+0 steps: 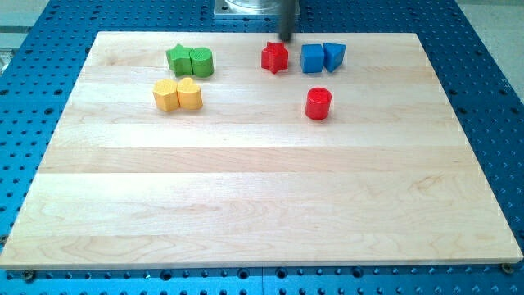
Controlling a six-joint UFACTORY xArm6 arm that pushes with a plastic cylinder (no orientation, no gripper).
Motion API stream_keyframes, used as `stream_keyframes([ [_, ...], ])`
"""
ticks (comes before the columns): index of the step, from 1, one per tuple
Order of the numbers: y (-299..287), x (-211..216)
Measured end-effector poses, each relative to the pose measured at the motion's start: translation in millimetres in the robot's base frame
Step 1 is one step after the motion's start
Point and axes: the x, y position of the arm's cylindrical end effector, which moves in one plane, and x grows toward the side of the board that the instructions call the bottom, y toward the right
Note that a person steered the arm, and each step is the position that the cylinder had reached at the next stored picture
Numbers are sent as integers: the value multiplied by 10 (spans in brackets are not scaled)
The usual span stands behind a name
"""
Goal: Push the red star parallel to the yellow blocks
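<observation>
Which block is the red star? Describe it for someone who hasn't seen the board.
Look along the wooden board's top edge, near the middle, just below my tip. The red star sits immediately left of the two blue blocks. The red cylinder, the only other red piece, is round and lower down.

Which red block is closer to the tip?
The red star-shaped block, just below my tip near the view's top. The red cylinder block sits farther down, toward the view's right.

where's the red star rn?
The red star sits near the view's top edge of the board, just left of the blue cube, with the green blocks further left. My tip is just above it, slightly right.
</observation>
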Motion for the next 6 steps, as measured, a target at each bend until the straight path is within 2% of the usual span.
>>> stream_keyframes([
  [1,-41,219],
  [2,324,398],
  [3,333,637],
  [5,270,1340],
  [6,-111,1067],
])
